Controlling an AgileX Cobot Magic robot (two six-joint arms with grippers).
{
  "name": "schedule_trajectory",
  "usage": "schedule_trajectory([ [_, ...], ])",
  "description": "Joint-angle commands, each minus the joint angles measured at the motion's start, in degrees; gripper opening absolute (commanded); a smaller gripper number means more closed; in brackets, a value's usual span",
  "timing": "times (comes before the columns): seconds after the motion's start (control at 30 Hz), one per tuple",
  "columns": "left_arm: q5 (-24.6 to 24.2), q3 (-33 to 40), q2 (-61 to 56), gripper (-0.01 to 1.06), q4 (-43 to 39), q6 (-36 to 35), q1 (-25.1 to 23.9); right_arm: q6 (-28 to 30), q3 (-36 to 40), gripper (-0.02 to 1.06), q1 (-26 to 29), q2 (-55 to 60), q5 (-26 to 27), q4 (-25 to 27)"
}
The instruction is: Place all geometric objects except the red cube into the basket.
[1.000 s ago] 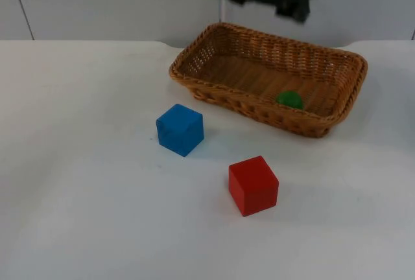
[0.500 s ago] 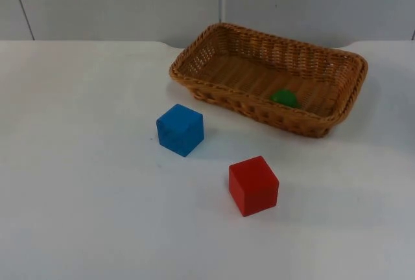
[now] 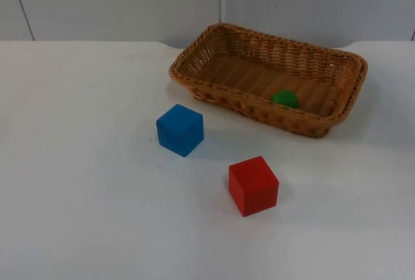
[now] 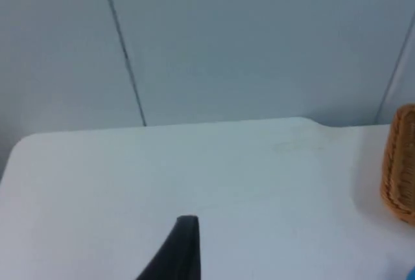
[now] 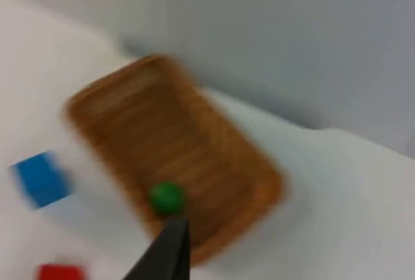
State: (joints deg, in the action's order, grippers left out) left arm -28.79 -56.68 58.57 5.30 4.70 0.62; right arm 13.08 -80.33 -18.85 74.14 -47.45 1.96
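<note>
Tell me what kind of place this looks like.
Probably a robot test bench rather than a home: a bare white table against a plain grey partition wall, set with only a wicker basket holding a green object, a blue cube and a red cube.

The basket is woven wicker, rough and ribbed. The blue cube and red cube look matt, perhaps painted wood. The table is smooth white.
</note>
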Motion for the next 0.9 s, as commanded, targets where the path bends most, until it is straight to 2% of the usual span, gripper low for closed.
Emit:
schedule_trajectory([
  [0.0,-1.30,0.24,-0.96,1.04,-0.43,-0.95,-0.80,-0.15,-0.10,1.03,-4.97,4.42,4.49,-0.29],
  [0.03,-2.41,0.24,-1.14,1.04,-0.80,-0.95,-0.79,-0.13,-0.66,1.03,-8.42,7.84,7.40,-0.29],
  [0.1,-4.06,0.24,-1.37,1.04,-1.63,-0.95,-0.79,-0.13,-3.32,1.03,-13.62,14.86,9.41,-0.29],
  [0.23,-5.17,0.24,-1.52,1.04,-1.63,-0.95,-0.79,1.17,-9.74,1.03,-17.25,25.55,9.77,1.41],
  [0.33,-5.25,0.24,-1.52,1.04,-1.76,-0.95,-0.79,5.01,-17.85,1.03,-17.71,36.16,5.10,7.50],
  [0.37,-5.25,0.24,-1.52,1.04,-1.76,-0.95,-0.79,5.01,-17.85,1.03,-17.71,36.16,5.10,7.50],
  [0.43,-5.25,0.24,-1.52,1.04,-2.51,-0.95,-0.79,5.80,-24.71,1.03,-18.92,43.81,-0.27,6.45],
  [0.5,-5.25,0.24,-1.52,1.04,-3.16,-0.95,-0.79,5.61,-27.61,1.03,-20.37,48.20,-0.70,4.12],
  [0.73,-4.80,0.24,-1.52,1.04,-3.27,-0.95,-0.79,4.74,-28.10,1.03,-21.19,55.09,1.30,4.01],
  [0.87,-4.80,0.24,-1.52,1.04,-3.27,-0.95,-0.79,4.48,-28.20,1.03,-21.19,58.50,4.45,2.16],
])
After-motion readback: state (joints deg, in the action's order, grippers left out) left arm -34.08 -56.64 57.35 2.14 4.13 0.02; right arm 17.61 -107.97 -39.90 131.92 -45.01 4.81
